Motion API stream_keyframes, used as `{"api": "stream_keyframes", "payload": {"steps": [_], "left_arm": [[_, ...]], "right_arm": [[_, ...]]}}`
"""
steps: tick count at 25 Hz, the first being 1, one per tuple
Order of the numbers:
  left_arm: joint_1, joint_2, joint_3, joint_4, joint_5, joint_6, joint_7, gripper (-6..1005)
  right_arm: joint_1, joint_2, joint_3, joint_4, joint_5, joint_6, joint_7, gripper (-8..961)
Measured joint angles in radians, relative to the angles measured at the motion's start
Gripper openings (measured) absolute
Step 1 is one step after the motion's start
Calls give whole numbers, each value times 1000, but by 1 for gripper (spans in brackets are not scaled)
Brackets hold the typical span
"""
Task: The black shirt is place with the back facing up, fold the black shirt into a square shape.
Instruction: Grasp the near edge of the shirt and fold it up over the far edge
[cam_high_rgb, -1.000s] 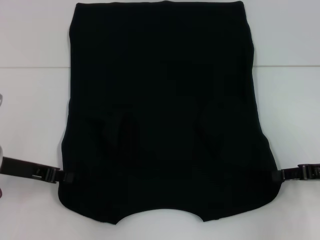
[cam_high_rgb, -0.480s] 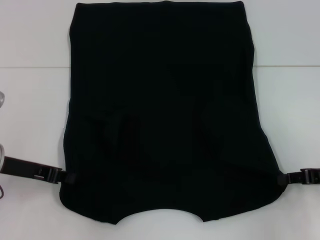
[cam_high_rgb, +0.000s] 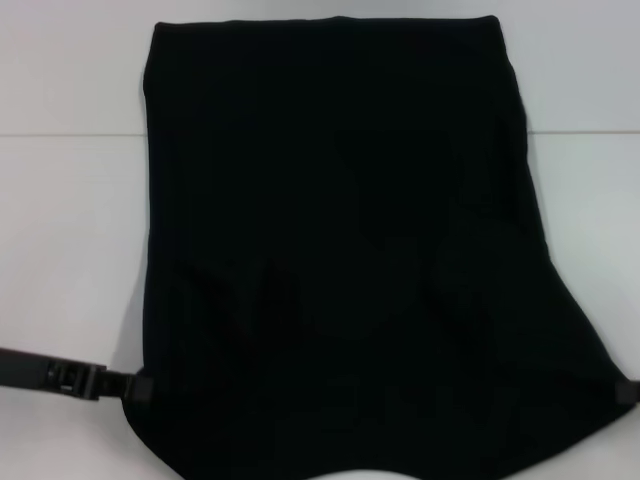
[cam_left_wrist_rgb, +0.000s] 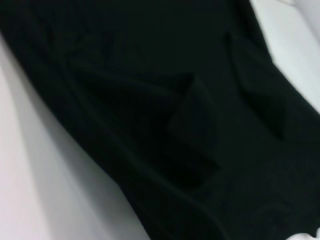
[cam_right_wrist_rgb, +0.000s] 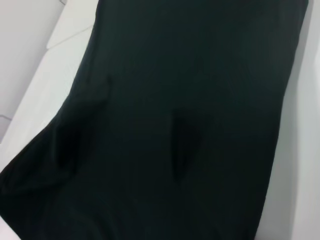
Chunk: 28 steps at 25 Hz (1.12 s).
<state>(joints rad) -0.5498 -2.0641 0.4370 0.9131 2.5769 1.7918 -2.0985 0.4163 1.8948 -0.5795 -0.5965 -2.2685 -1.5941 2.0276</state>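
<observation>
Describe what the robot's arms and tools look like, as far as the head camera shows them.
Only slivers show. The left tool is a slim, dark, boxy bar with a small pale marking partway along, ending in a small black block against the large plain black soft-cloth shirt. The right tool is just a small black blocky tip at the picture's edge. No cables show.

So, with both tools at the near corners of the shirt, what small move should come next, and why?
Probably carry the near edge forward toward the far hem. The black shirt lies with sleeves already folded in, and the left tool and right tool grip its near corners, which look lifted off the white table.
</observation>
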Motion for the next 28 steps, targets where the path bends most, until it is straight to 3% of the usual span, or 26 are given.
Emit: {"api": "stream_keyframes", "payload": {"steps": [7,13,18,24,28], "left_arm": [[57,-17,-35,-5,-39,89,17,49],[108,-31,-53,-9,-72,109,22,49],[101,-31,-62,-23,-86,129,30,49],[4,7,-66,-106,-145,64,27,49],[-112,58,-67,-223,-244,-83,24,49]], "right_arm": [[-98,-31,91,-12,-1,-134,-81,71],[-166,-35,146,-28,-3,-168,-100,72],[-171,-35,191,-28,-3,-183,-114,73],[-102,-23,292,-28,5,-181,-132,73],[-15,-13,390,-26,11,-174,-148,73]]}}
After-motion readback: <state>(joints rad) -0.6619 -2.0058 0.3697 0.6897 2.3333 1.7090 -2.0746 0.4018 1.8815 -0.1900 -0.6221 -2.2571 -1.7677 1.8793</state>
